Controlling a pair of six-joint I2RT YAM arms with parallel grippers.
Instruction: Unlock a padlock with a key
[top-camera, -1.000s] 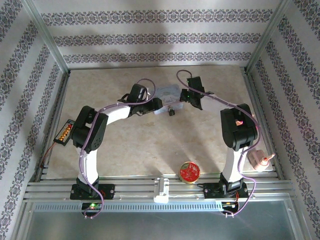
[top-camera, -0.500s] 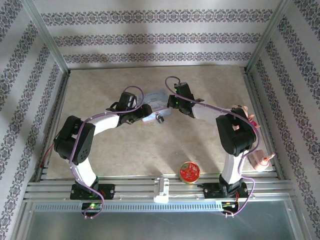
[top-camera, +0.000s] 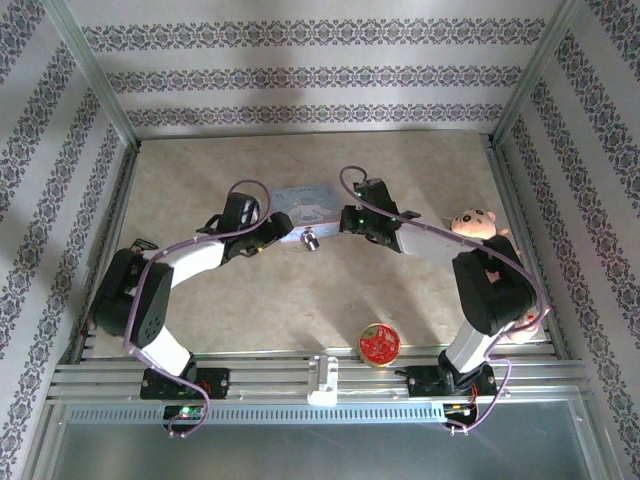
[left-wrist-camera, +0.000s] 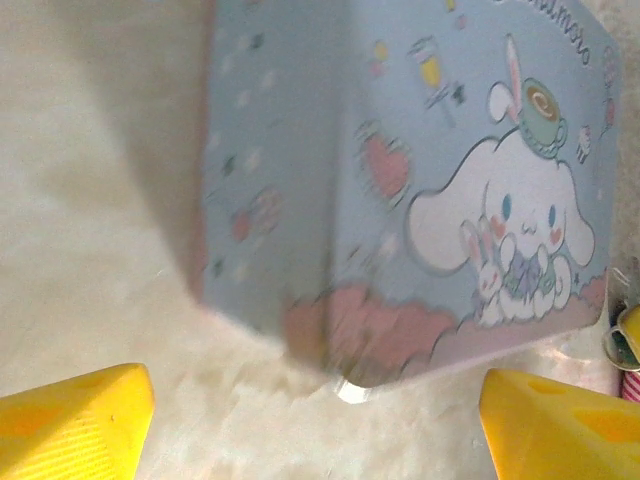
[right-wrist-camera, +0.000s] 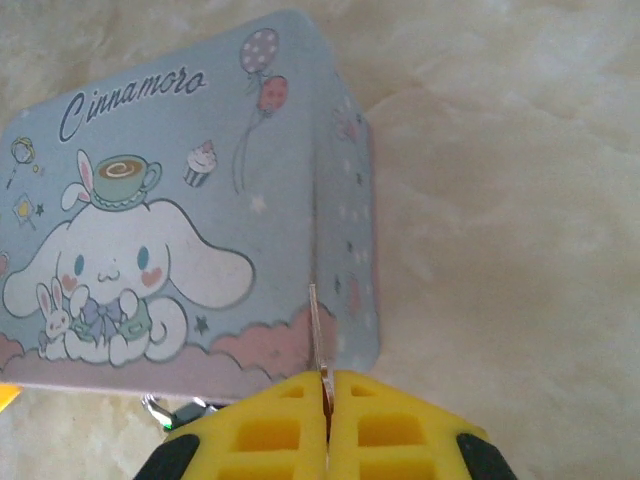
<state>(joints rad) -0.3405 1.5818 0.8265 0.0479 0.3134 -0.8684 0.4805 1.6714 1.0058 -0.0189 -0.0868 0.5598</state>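
Arm bases stand at the near edge of the desk (top-camera: 290, 300), with a round red-and-gold tin (top-camera: 379, 344) between them, close to the rail.

Left arm: the elbow is swung out to the left and the forearm runs up and to the right, low over the desk. Its tool (top-camera: 277, 232) faces right. In the wrist view its yellow fingers (left-wrist-camera: 80, 425) stand wide apart with nothing between them.

Right arm: the elbow is raised on the right and the forearm reaches left and away. Its tool (top-camera: 342, 222) faces left, toward the left tool. Its yellow fingers (right-wrist-camera: 340, 400), moulded with square recesses, are pressed together and clamped on the key (right-wrist-camera: 318, 335), a thin greyish metal blade seen edge-on. The key's long axis runs straight out of the fingertips. In that view its tip overlaps the corner edge of the pastel tin (top-camera: 305, 200); whether it touches cannot be told.

The padlock (top-camera: 311, 241) lies on the desk between the two tools, just in front of the pastel tin. It has a small dark body with a silvery part, and is too small to show which way the shackle points.

The pastel tin is a shallow box with rounded corners, pale blue with a pink band and a white cartoon dog. The desk surface is pale, marbled and matte. A pink-and-white plush toy (top-camera: 470, 222) lies beside the right forearm. Striped, patterned wallpaper (top-camera: 300, 80) closes the far side.
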